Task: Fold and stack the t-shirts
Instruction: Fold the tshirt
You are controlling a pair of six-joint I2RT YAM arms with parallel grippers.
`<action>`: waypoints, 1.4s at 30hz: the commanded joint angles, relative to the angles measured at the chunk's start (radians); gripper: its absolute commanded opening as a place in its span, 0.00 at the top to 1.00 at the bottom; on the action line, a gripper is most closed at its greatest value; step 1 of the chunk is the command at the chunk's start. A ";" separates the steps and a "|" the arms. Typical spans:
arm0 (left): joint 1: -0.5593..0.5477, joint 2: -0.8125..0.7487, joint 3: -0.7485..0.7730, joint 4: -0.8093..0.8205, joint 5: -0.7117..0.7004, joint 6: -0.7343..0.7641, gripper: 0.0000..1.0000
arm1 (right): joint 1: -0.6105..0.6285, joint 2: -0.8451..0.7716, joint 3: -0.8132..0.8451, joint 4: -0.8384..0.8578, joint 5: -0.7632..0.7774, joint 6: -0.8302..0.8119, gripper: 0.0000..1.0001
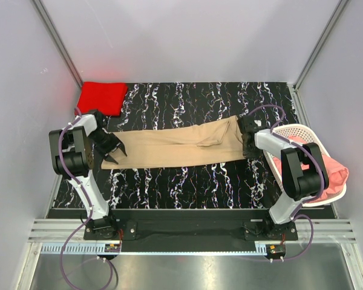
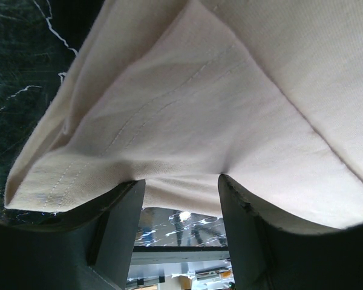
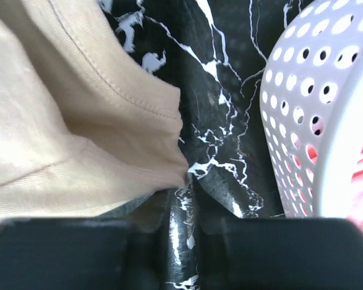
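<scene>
The tan t-shirt [image 1: 181, 145] lies folded into a long band across the middle of the table. My left gripper [image 1: 111, 154] is at its left end. In the left wrist view the gripper [image 2: 181, 178] is open, its fingers wide apart, and the tan cloth [image 2: 218, 103] lies across their tips. My right gripper [image 1: 249, 130] is at the band's right end. In the right wrist view it [image 3: 187, 184] is nearly closed, beside a corner of the tan cloth [image 3: 78, 121]. A folded red t-shirt [image 1: 103, 96] lies at the back left. The salmon-pink t-shirt [image 1: 330, 172] sits in the basket.
The white lattice basket [image 1: 290, 130] stands at the right edge of the table, close beside my right gripper, and its wall [image 3: 314, 103] fills the right of the right wrist view. The black marbled table top [image 1: 187, 96] runs between the grey side walls.
</scene>
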 commanded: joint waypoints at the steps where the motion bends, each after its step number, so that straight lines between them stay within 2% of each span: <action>1: 0.017 0.034 -0.005 0.061 -0.153 0.053 0.41 | 0.006 -0.047 0.003 0.037 0.092 -0.053 0.66; 2: 0.017 0.029 -0.007 0.063 -0.148 0.052 0.41 | 0.008 -0.054 0.012 0.028 0.065 -0.043 0.59; 4: 0.017 0.017 -0.015 0.068 -0.136 0.056 0.41 | 0.006 -0.076 0.046 -0.004 0.054 -0.024 0.53; 7: 0.015 -0.027 -0.041 0.081 -0.102 0.055 0.41 | 0.006 -0.128 0.117 -0.066 0.020 0.008 0.50; 10: 0.009 -0.064 -0.062 0.091 -0.066 0.046 0.40 | 0.006 -0.148 0.202 -0.081 -0.087 0.031 0.50; 17: -0.026 -0.087 -0.038 0.077 -0.033 0.035 0.40 | 0.015 -0.004 0.331 -0.064 -0.398 0.128 0.68; 18: -0.028 -0.089 -0.035 0.077 -0.036 0.035 0.40 | 0.017 0.026 0.339 -0.063 -0.426 0.132 0.74; 21: -0.028 -0.090 -0.029 0.066 -0.041 0.038 0.40 | 0.020 0.065 0.339 -0.063 -0.477 0.152 0.83; 25: -0.026 -0.095 -0.035 0.069 -0.044 0.041 0.40 | 0.020 0.087 0.288 -0.060 -0.465 0.151 0.89; 29: -0.026 -0.084 -0.036 0.068 -0.049 0.047 0.40 | 0.008 0.113 0.265 -0.057 -0.325 0.146 0.89; 34: -0.028 -0.076 -0.024 0.060 -0.067 0.065 0.40 | -0.023 0.209 0.320 -0.113 -0.238 0.148 0.89; 38: -0.028 -0.112 -0.030 0.072 -0.075 0.081 0.40 | -0.022 0.212 0.351 -0.126 -0.176 0.125 0.86; 42: -0.028 -0.156 -0.050 0.086 -0.052 0.088 0.39 | -0.008 0.197 0.415 -0.153 -0.181 0.083 0.79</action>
